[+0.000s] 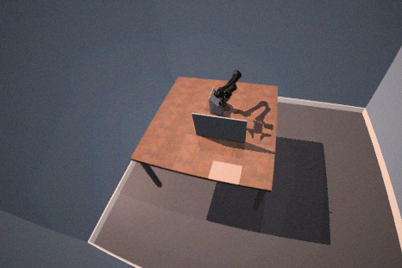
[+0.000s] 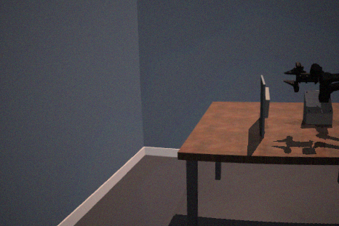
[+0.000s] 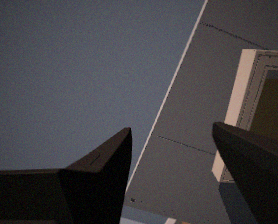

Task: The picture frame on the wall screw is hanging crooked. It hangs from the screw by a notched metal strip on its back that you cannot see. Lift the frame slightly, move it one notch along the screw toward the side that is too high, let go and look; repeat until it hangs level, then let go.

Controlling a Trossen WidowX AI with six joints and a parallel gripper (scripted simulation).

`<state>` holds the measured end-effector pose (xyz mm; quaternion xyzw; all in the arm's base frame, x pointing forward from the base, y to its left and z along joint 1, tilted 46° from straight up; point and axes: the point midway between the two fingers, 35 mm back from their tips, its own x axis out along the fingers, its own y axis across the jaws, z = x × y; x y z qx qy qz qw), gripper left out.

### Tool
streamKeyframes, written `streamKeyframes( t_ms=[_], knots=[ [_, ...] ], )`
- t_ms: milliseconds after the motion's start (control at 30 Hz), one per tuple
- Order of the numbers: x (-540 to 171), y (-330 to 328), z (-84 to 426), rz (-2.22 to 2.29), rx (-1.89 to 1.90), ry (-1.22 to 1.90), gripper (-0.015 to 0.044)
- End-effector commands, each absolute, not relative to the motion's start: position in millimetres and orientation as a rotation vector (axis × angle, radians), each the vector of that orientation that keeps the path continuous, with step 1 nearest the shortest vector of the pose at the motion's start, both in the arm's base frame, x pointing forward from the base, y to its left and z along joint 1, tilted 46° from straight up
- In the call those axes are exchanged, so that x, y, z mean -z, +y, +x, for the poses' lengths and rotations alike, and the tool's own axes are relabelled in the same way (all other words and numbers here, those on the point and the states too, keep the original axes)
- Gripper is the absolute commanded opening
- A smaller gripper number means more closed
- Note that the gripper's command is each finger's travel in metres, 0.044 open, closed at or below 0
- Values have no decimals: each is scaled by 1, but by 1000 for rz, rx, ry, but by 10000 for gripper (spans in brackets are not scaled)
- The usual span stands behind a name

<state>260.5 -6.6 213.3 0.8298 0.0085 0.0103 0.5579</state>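
Pincer: we have the gripper [image 1: 222, 97] [image 2: 287, 78] [image 3: 171, 131] released, its fingers apart with nothing between them.
Picture frame: we find it [image 2: 267, 101] [image 3: 246, 95] on the arm-facing side of the upright panel [image 1: 220, 128] [image 2: 262, 110] [image 3: 182, 100]; from the top view the panel hides it.
Gap ahead: in the exterior view we see open air between the fingertips and the frame, and no contact.
Fingers in the wrist view: one tip stands in front of the panel's long edge and the wall beyond; the other overlaps the frame's pale outer border, partly covering it.
Panel edge: we see a thin light line running aslant across the wrist view, with a strip of bare panel between it and the frame.
Side room: past that edge we look onto blue-grey wall.
Table edges: the panel stands inboard of every edge of the brown table [image 1: 168, 127] [image 2: 218, 128]; table surface extends behind it, with a pale rectangular patch [image 1: 225, 171] near the border.
Arm: we reach from the grey base [image 1: 216, 109] [image 2: 313, 118], well above the tabletop.
Frame contents: within the pale border we see a grey surround and part of a dark olive-brown picture, cut off by the view.
Hang: we cannot tell whether it is level.
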Motion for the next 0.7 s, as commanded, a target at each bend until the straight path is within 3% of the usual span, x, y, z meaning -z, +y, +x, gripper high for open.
streamKeyframes(
  t_ms=[0, 667],
  knots=[
    [-218, -10, 254, 1948, -31, 32, 260],
    [-218, -10, 254, 1948, -31, 32, 260]
  ],
)
